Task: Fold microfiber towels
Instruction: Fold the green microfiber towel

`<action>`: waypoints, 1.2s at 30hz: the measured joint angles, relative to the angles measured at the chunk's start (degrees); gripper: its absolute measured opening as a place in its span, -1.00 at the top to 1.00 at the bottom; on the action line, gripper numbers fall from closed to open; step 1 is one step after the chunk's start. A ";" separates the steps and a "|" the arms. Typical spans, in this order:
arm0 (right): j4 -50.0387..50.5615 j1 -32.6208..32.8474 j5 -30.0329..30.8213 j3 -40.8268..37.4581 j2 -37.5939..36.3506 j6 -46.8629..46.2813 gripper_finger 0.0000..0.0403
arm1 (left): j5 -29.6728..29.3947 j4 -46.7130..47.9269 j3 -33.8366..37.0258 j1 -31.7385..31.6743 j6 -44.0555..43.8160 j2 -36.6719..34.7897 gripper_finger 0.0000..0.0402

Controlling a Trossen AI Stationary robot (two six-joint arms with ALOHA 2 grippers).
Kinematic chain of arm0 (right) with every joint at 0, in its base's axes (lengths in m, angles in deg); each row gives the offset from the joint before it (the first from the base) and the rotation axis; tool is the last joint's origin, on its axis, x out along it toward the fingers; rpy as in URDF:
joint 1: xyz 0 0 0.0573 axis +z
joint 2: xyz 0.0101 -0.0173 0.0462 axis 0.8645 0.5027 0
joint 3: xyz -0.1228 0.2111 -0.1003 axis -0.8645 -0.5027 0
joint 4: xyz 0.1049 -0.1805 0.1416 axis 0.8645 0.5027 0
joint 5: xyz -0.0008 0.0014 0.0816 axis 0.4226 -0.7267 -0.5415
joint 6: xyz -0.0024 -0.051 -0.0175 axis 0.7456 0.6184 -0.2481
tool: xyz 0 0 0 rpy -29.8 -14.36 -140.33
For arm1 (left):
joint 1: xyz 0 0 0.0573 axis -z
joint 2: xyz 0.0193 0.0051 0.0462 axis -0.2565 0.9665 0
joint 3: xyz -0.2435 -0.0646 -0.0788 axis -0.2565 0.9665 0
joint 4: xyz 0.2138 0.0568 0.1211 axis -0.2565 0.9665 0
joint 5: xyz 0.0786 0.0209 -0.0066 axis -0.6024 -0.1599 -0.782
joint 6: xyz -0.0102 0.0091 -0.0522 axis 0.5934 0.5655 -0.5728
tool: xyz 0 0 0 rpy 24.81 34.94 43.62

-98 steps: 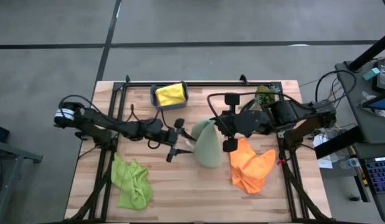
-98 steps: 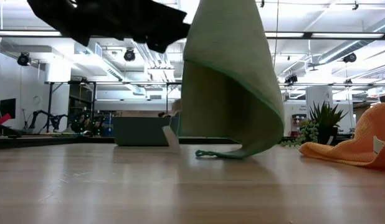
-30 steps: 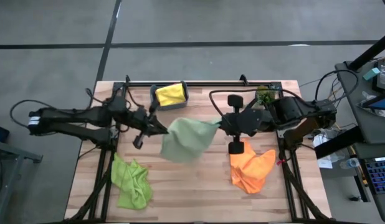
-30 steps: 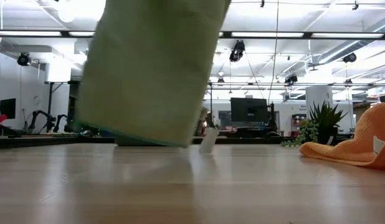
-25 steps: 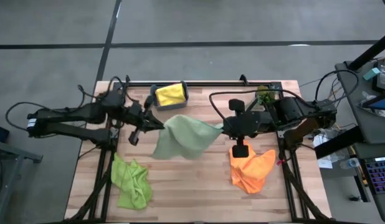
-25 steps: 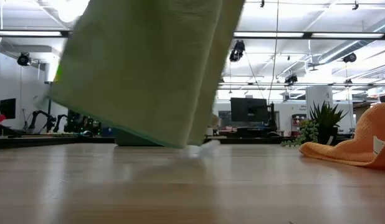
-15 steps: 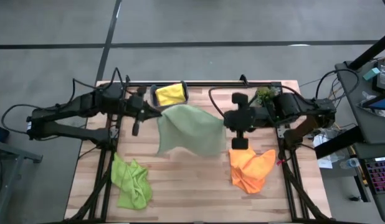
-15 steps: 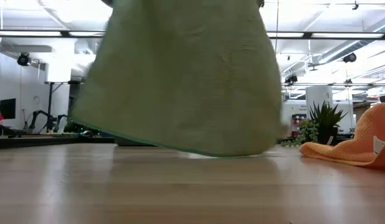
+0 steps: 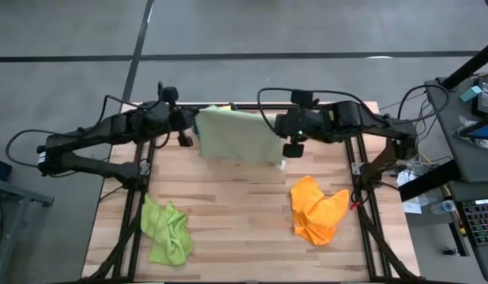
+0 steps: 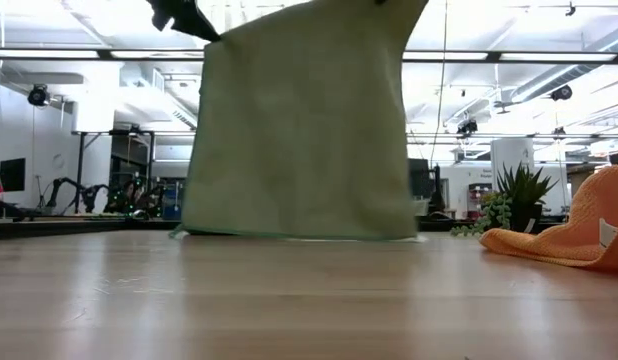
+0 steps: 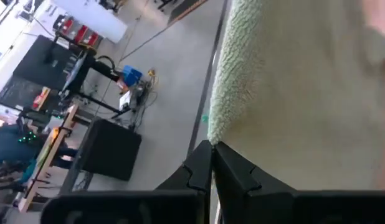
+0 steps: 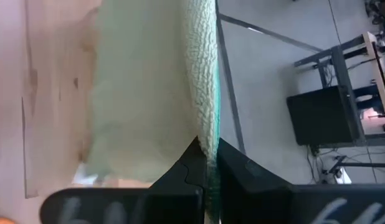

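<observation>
Three towels are showing on the table from above: one pale sage green towel (image 9: 236,136), one orange towel (image 9: 317,209) and one lime green towel (image 9: 168,230). Both arms are working the sage one together. The left gripper (image 9: 190,126) is pinching its one top corner with the fingers fully closed on the cloth, and the right gripper (image 9: 285,136) is doing the same at the other top corner, jaws clamped tight on the green-stitched edge. So the sage towel is hanging stretched between them as a flat sheet near the far edge of the table (image 9: 236,237), with its bottom hem sitting right at the wood in the low view. The orange one is lying crumpled toward the right side, and the lime one is bunched up at the front left. No readable writing or labels anywhere.
</observation>
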 joint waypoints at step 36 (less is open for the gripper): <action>-26.45 13.82 -44.94 -32.15 7.15 -31.63 0.96 | 33.88 6.93 14.97 27.35 -26.22 15.66 1.00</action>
